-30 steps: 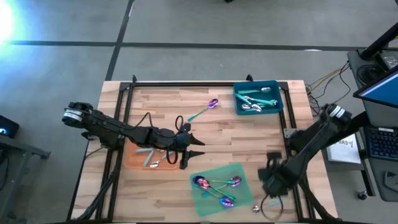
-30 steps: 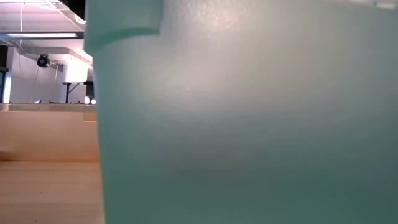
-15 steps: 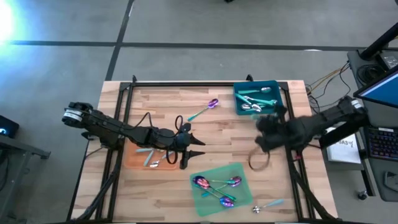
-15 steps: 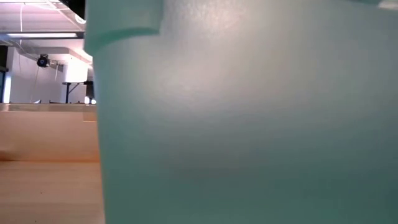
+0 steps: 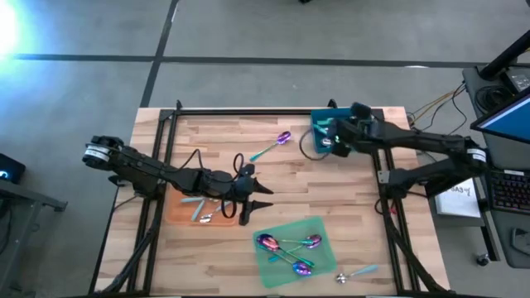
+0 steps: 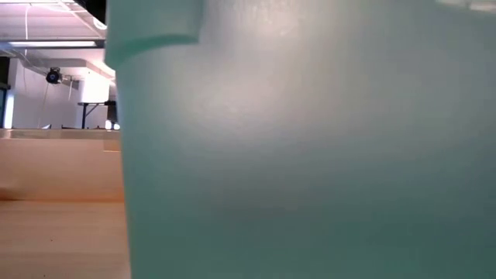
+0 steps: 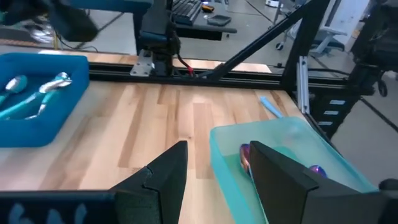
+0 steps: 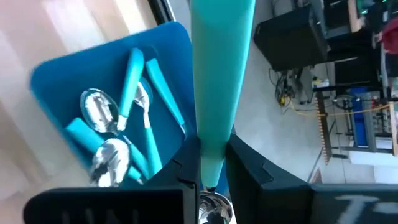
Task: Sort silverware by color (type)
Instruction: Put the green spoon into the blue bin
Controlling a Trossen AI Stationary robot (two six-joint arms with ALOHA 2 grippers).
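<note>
wood-slat table (image 5: 224,136) with a black frame, grey floor around it; a desk with a screen and keyboard sits off the right side. the low view is almost wholly filled by a pale teal surface close to the lens, with a strip of table and room showing at its edge.

silverware is in four places. teal bin (image 5: 363,116) at the far right corner holds silver-headed spoons (image 8: 102,112) with teal handles, lying jumbled at different angles. green mat (image 5: 315,261) near the front edge holds purple-headed spoons (image 5: 286,244), handles crossing. orange mat (image 5: 178,211) under the left arm has a few pale-handled pieces. one loose purple-headed spoon (image 5: 273,145) lies mid-table, long axis diagonal, head toward the bin. another loose spoon (image 5: 358,272) lies at the front right edge, head toward the green mat.

right gripper (image 5: 331,139) is over the bin's near edge, fingers pinched close on a teal spoon handle (image 8: 217,74) (silver head just behind the fingers, handle pointing out ahead over the bin).

left gripper (image 5: 258,197) is mid-table between the orange and green mats, fingers (image 7: 163,177) spread, nothing between them.
</note>
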